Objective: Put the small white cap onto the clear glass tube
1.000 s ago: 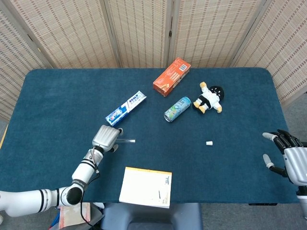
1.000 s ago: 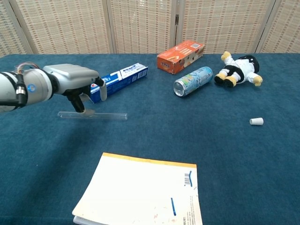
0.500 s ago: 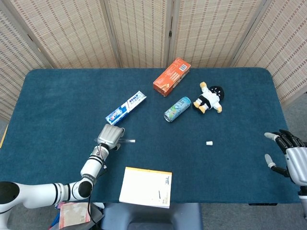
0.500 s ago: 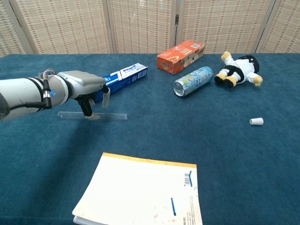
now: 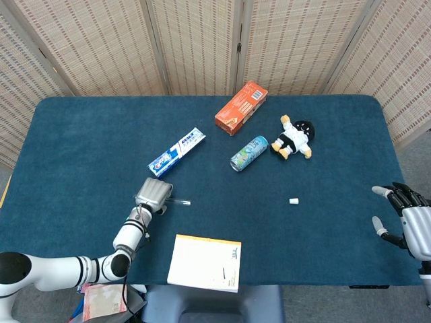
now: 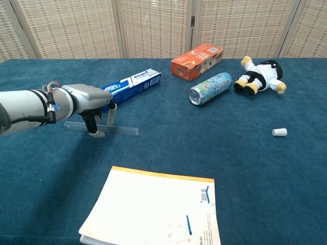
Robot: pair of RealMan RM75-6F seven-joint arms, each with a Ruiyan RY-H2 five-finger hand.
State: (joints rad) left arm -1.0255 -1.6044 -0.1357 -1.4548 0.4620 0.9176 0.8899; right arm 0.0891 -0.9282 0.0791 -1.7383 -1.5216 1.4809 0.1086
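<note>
Glass tube (image 6: 122,130): lies flat on the counter (image 6: 214,153), left robot hand (image 6: 94,109) closing fingers around it to lift.
Cap (image 6: 279,132): well apart, nearer the right robot hand (image 5: 407,219), which is released, awaiting its turn.

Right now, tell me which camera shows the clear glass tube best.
The chest view: the clear glass tube lies sideways across the table, nearly its whole length visible under the left hand. In the head view only a short end of the tube sticks out beside that hand.
</note>
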